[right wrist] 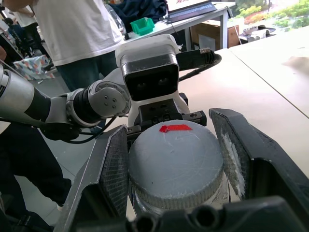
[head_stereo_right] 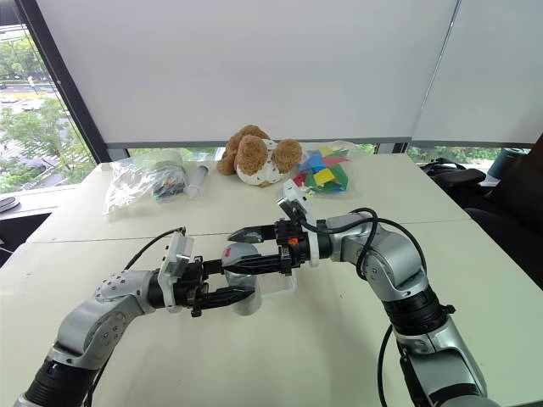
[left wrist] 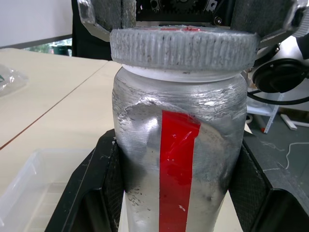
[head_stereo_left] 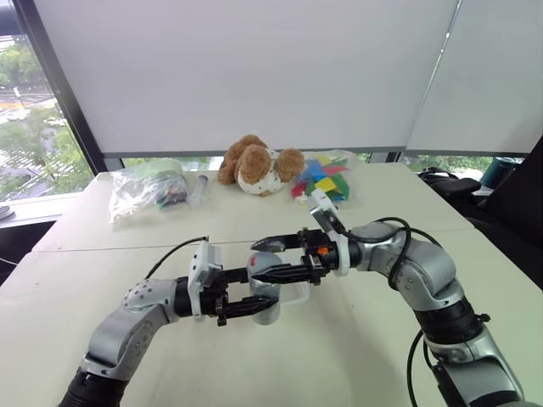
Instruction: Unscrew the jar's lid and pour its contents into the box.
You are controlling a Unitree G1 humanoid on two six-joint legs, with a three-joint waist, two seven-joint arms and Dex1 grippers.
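Lid [right wrist: 176, 164] between right pincer [right wrist: 176, 166] fingers.

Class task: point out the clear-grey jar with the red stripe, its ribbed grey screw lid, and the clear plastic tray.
Clear-grey jar [left wrist: 145, 159], left wrist view, body beside stripe.
Ribbed grey lid [right wrist: 176, 164], right wrist view, flat top.
Clear plastic tray [left wrist: 29, 188], left wrist view, rim.

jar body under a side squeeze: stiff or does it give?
The jar probably gives a little: its wall looks dented and creased near the red stripe. Likely light, thin plastic. The scuffed surface and the ridged lid should limit slipping.

Both tools [head_stereo_left: 254, 307] [head_stereo_left: 265, 259] grip the jar [head_stereo_left: 266, 297] above the table [head_stereo_left: 170, 246].
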